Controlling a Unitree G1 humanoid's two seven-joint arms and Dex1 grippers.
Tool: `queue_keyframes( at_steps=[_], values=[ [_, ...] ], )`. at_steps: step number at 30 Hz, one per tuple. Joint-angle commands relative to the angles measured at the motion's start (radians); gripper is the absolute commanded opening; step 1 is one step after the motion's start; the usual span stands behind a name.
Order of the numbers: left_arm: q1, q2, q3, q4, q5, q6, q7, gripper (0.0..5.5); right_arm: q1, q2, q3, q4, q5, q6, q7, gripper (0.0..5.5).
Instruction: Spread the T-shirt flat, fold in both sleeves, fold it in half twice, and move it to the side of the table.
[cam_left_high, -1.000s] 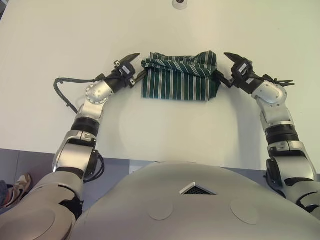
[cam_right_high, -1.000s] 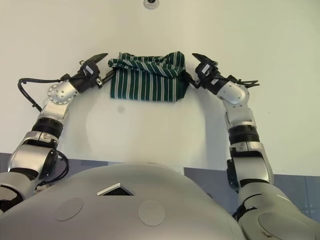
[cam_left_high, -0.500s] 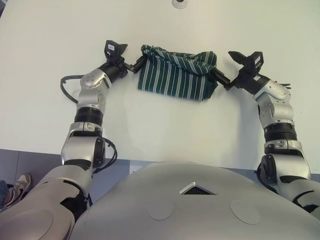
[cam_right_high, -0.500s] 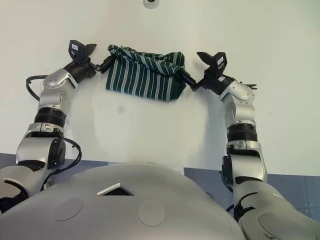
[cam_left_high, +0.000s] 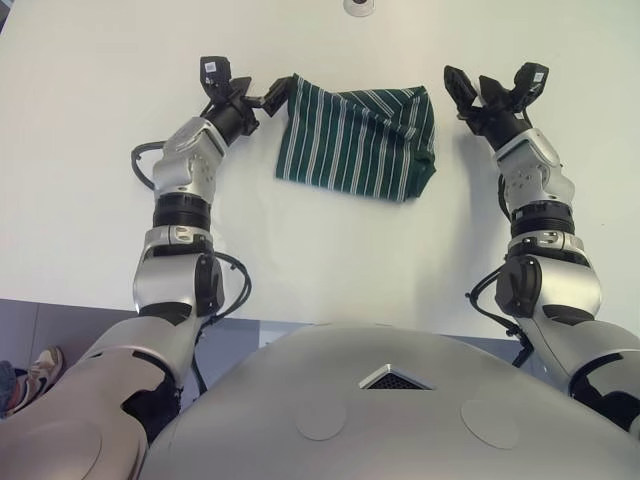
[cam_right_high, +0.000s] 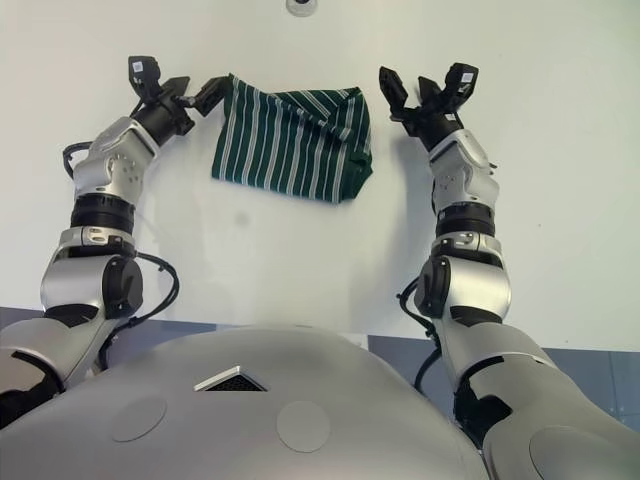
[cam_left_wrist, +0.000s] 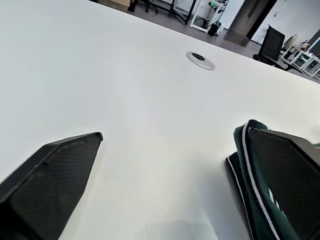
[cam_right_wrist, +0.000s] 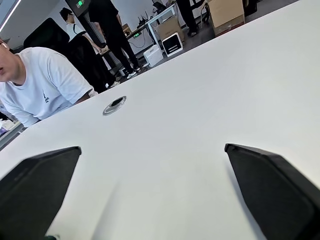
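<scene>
left eye view: the t-shirt (cam_left_high: 355, 140) lies folded into a small green, white-striped bundle on the white tabletop (cam_left_high: 100, 200). it is well back from the near edge, roughly midway between the left and right edges, and just short of a round cable port (cam_left_high: 358, 5). its far left corner is drawn out to a point toward the left hand (cam_left_high: 243, 85). that hand's two fingers stand wide apart, released, and one fingertip touches the corner. the right hand (cam_left_high: 493, 82) is just beside the t-shirt's far right corner, apart from the cloth, spread in a v, released and holding nothing.

right eye view: the t-shirt sits between the two hands, and its near edge lies flat on the tabletop at a slight slant.

left wrist view: the dark fingers (cam_left_wrist: 50, 185) are far apart with bare tabletop between them. a fold of green cloth with a white stripe lies against the side of the other finger.

right wrist view: both fingers (cam_right_wrist: 270, 185) are spread over bare tabletop, nothing between them, and the cable port lies farther off.
</scene>
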Motion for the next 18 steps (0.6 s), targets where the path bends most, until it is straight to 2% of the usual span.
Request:
queue_keyframes(
  at_steps=[1, 6, 11, 15, 18],
  values=[
    [0.001, -0.022, 0.053, 0.068, -0.019, 0.076, 0.091, 5.37, 0.039, 0.008, -0.009, -0.156, 0.009, -0.148, 0.108, 5.40],
    [-0.059, -0.019, 0.117, 0.191, -0.015, 0.045, 0.204, 5.37, 0.174, -0.003, 0.084, -0.397, -0.079, -0.395, 0.249, 5.40],
    [-0.080, -0.024, 0.138, 0.229, -0.017, -0.005, 0.190, 5.37, 0.257, -0.012, 0.219, -0.529, -0.237, -0.565, 0.266, 5.40],
    [0.003, -0.062, 0.128, 0.054, -0.053, -0.131, 0.046, 5.37, 0.282, 0.008, 0.321, -0.575, -0.370, -0.634, 0.205, 5.40],
    [0.077, -0.072, 0.113, -0.066, -0.044, -0.224, 0.002, 5.37, 0.269, 0.029, 0.387, -0.564, -0.475, -0.668, 0.131, 5.40]
  ],
)
